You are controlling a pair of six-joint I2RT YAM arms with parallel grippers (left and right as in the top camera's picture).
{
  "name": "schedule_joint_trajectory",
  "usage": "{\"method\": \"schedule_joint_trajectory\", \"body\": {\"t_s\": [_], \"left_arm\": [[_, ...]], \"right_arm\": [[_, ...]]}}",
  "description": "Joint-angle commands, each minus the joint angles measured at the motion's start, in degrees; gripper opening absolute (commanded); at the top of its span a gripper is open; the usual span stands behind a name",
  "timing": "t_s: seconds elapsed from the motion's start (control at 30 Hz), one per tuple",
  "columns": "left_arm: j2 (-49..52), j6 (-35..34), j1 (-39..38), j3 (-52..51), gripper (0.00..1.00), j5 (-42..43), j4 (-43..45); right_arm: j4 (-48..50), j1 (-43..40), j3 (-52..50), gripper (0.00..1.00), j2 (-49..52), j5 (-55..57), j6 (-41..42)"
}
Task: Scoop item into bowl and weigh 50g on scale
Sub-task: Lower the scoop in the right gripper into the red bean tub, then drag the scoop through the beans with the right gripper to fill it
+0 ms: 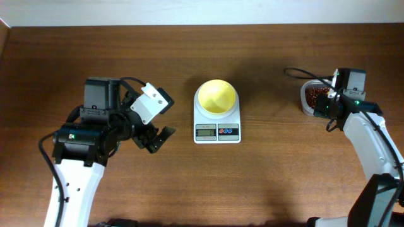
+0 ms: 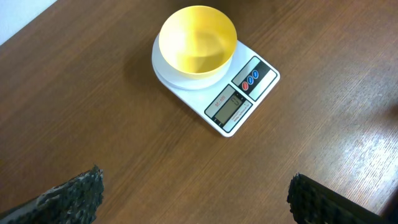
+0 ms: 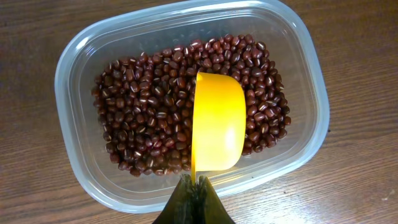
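The left arm (image 1: 79,142) is bent at the left side of the table (image 1: 284,176), and its wrist turns toward the middle. The left gripper (image 1: 159,140) hangs above the wood with its two fingers spread wide apart, and it holds nothing. The right arm (image 1: 372,135) reaches up along the right side to about halfway up the table. There the right gripper (image 3: 194,200) points down into a clear tub (image 3: 68,81), its fingers pinched tight on the handle end of a yellow scoop (image 3: 217,121). The scoop points straight away from the fingers and is turned on its side over the beans (image 3: 143,118). I cannot tell if it touches them or has any in it. The beans lie loose all over the bottom of the tub, and the tub's long side runs across the wrist view. The bowl (image 1: 216,96) sits upright on the round plate of the scale (image 1: 217,131), in the middle of the table, well apart from the tub. The scale's long side runs from back to front, and its screen and buttons face the robot. I count two arms, one bowl, one scale, one tub, one scoop and three round buttons, one red and two blue. The beans are too many to count.
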Motion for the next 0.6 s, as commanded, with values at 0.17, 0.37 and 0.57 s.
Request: {"method": "schedule_joint_trajectory", "body": {"t_s": [0.17, 0.37, 0.57], "left_arm": [[0.0, 0.87, 0.17, 1.01, 0.99, -0.02, -0.04], [0.0, 0.87, 0.17, 1.01, 0.99, -0.02, -0.02], [0.0, 0.87, 0.17, 1.01, 0.99, -0.02, -0.04]], "right_arm": [[1.18, -0.79, 0.33, 0.04, 4.57, -5.73, 2.19], [0.76, -0.79, 0.33, 0.04, 4.7, -5.92, 8.76], [0.74, -0.83, 0.33, 0.04, 4.7, -10.82, 14.47]]}}
